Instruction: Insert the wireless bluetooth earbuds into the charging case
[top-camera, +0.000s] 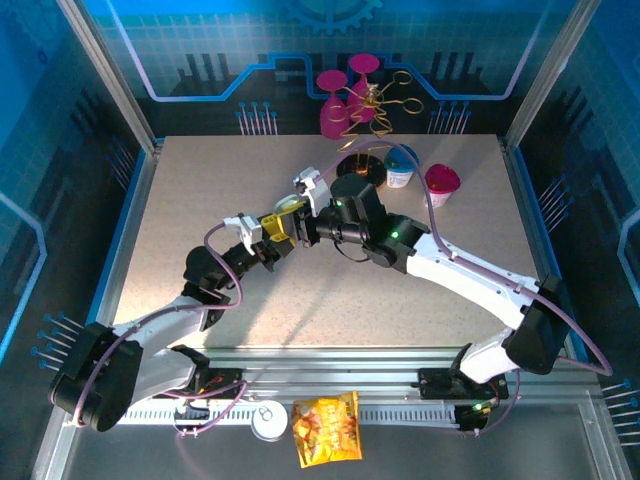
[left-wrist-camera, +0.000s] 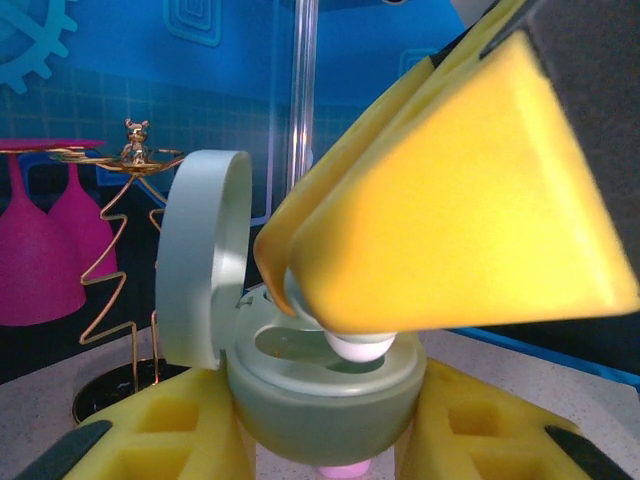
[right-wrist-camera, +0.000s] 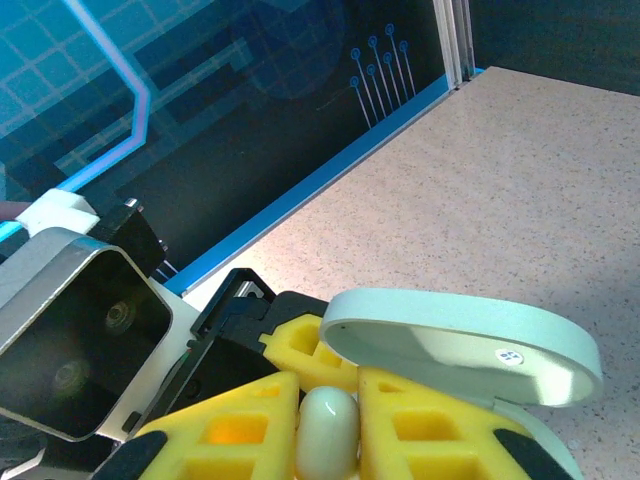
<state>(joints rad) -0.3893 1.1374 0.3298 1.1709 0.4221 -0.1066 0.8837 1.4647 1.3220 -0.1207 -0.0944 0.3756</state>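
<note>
Two robot arms meet above the middle of the speckled table (top-camera: 200, 200), their yellow-padded tools nose to nose. The left gripper (left-wrist-camera: 325, 440) is closed on the pale green charging case (left-wrist-camera: 320, 400), one finger on each side of its rounded body, holding it clear of the tabletop. The case's lid (left-wrist-camera: 200, 260) is swung up and back on its hinge, standing nearly upright on the case's left in the left wrist view.

The right gripper (right-wrist-camera: 328, 420) reaches in from above, its fingers narrowed to a slim gap, with a small pale earbud (left-wrist-camera: 360, 347) pinched between their tips. The earbud sits at the mouth of one of the two wells in the case's inner tray, low enough to touch the tray. Whether it is fully seated cannot be told, since the yellow pads cover its upper half. The well beside it shows as a shallow hollow. From the right wrist camera the earbud appears as a smooth oval between the pads, with the opened lid just to its right.

At the far edge of the table stand two pink wine glasses (top-camera: 335, 105) and a gold wire tree (top-camera: 375, 100). A blue cup (top-camera: 402, 168) and a pink cup (top-camera: 442, 185) sit a little nearer. A can (top-camera: 268, 420) and a yellow snack packet (top-camera: 325, 428) lie on the rail between the arms' bases.
</note>
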